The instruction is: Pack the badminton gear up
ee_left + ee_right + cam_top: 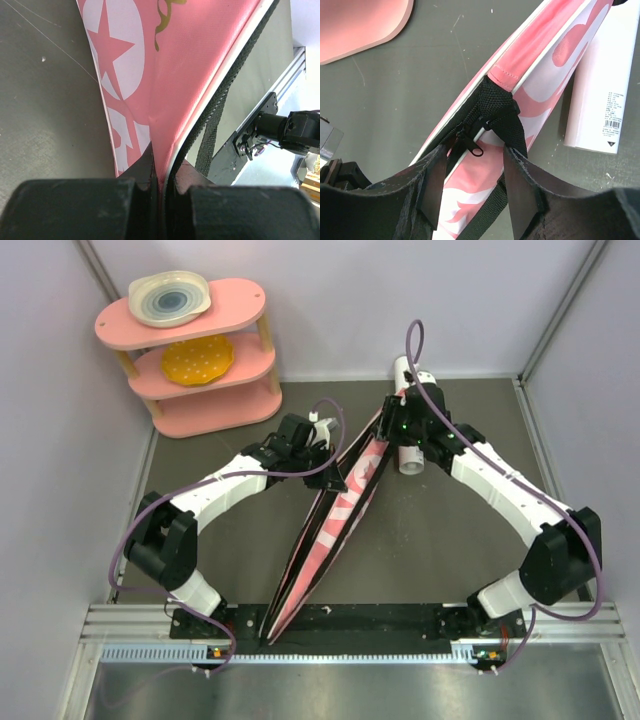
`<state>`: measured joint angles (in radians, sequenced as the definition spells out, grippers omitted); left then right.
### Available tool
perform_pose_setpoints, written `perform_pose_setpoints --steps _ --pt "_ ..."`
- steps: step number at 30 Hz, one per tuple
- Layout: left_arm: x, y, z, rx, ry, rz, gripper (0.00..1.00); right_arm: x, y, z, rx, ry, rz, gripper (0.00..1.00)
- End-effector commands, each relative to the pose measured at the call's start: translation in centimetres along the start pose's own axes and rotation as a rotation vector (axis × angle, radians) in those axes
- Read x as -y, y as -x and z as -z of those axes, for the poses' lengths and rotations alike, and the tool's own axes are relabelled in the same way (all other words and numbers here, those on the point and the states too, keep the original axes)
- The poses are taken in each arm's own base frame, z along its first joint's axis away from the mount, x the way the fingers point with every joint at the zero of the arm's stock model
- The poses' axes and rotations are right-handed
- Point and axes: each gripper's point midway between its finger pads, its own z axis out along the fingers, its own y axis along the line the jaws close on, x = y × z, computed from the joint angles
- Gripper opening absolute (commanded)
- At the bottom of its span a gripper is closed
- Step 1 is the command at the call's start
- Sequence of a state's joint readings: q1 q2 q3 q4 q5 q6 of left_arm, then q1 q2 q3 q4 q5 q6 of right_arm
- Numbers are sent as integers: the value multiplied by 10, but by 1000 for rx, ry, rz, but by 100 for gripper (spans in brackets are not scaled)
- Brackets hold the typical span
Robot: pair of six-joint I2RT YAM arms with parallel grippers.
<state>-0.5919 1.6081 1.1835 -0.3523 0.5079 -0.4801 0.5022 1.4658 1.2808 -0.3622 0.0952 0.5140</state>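
The long pink racket bag (335, 520) stands on its edge, running diagonally from the near rail up to the right. My left gripper (335, 478) is shut on the bag's (200, 60) piped rim about halfway along; in the left wrist view the gripper (162, 175) pinches the pink fabric. My right gripper (395, 430) hangs open over the bag's (530, 55) far end. In the right wrist view the gripper (472, 185) straddles the black zipper pull (472, 146) without touching it. A white tube (605, 85) (411, 457) lies flat right beside the bag, partly under the right arm.
A pink three-tier shelf (200, 410) with plates stands at the back left; its edge (360, 25) shows in the right wrist view. The bag's black webbing strap (210, 135) hangs along its near side. Grey walls close in left, right and behind.
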Motion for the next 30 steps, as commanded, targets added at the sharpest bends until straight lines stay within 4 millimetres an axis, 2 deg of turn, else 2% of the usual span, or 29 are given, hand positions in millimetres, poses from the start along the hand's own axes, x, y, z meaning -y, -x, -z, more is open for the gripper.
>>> perform_pose_setpoints --steps 1,7,11,13,20,25,30 --pt "24 10 12 34 -77 -37 0 -17 34 1 83 58 59 48" --pt "24 10 11 34 -77 -40 0 -32 40 -3 86 127 114 38" --pt "24 9 11 31 -77 -37 0 -35 36 -5 79 143 187 29" --pt "24 9 11 32 -76 -37 0 -34 34 -5 78 143 229 28" --pt "23 9 10 29 -76 -35 0 -36 31 -8 87 108 391 30" --pt "23 9 10 29 -76 -34 0 -35 30 -15 77 19 523 32" --pt "23 9 10 29 -76 -34 0 -32 29 -21 63 -21 559 32"
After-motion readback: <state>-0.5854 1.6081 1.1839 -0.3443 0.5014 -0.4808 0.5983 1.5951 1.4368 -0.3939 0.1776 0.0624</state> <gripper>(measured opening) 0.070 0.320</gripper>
